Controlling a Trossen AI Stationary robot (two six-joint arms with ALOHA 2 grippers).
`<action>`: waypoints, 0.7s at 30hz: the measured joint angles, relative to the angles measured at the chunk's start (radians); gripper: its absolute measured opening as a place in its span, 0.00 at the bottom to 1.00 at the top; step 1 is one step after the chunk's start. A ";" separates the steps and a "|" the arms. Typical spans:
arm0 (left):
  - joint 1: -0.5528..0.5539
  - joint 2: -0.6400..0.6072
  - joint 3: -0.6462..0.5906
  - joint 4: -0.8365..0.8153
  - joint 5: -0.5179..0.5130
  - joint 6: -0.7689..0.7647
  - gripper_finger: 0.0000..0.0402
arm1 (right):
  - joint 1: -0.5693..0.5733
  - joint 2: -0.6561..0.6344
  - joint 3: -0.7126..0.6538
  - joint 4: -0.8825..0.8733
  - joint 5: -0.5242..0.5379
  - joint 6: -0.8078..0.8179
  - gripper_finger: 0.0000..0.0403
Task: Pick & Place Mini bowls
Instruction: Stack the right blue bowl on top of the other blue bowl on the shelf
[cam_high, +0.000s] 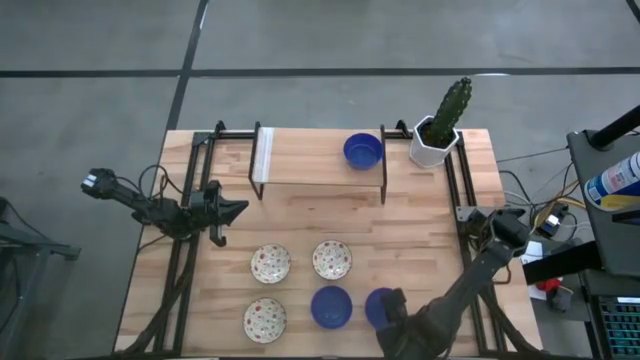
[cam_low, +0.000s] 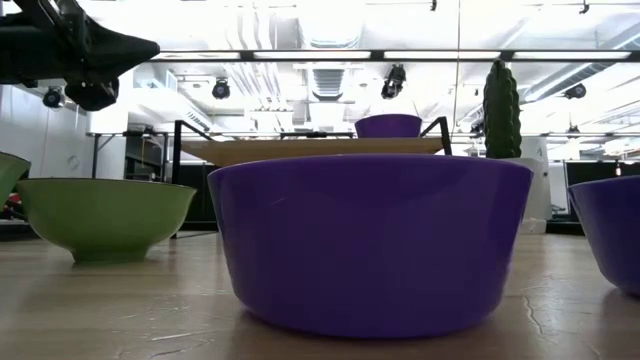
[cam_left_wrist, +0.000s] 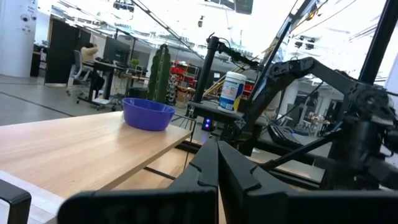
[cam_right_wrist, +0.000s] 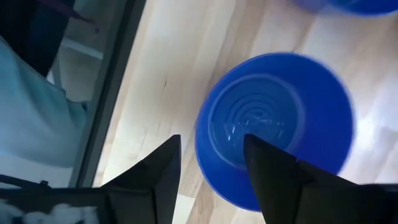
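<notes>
Three cream speckled bowls (cam_high: 270, 264), (cam_high: 331, 259), (cam_high: 265, 319) and two blue bowls (cam_high: 331, 306), (cam_high: 375, 303) rest on their bases at the table's near side. A third blue bowl (cam_high: 362, 151) stands on the raised wooden shelf (cam_high: 310, 160). My right gripper (cam_high: 388, 312) hangs open over the near-right blue bowl (cam_right_wrist: 273, 124). In the right wrist view one finger (cam_right_wrist: 165, 168) stands outside its rim and the other (cam_right_wrist: 270, 171) over its inside; no contact shows. My left gripper (cam_high: 238, 210) is shut and hovers left of the shelf, holding nothing.
A white hexagonal pot with a cactus (cam_high: 437, 135) stands at the far right corner beside the shelf. Black frame rails (cam_high: 195, 200) run along the table's left and right sides. Bare wood (cam_high: 400, 230) lies between the shelf and the bowls. A seated person (cam_left_wrist: 87, 59) shows far off in the room.
</notes>
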 joint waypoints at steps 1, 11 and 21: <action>0.000 0.000 0.000 0.000 0.000 0.000 0.00 | 0.002 0.012 0.000 0.000 -0.001 0.000 0.41; 0.000 0.000 0.000 0.000 0.000 0.000 0.00 | 0.006 0.047 0.000 0.000 -0.009 0.037 0.36; 0.000 0.000 0.000 0.000 0.000 0.000 0.00 | 0.015 0.047 -0.009 0.040 0.001 0.058 0.31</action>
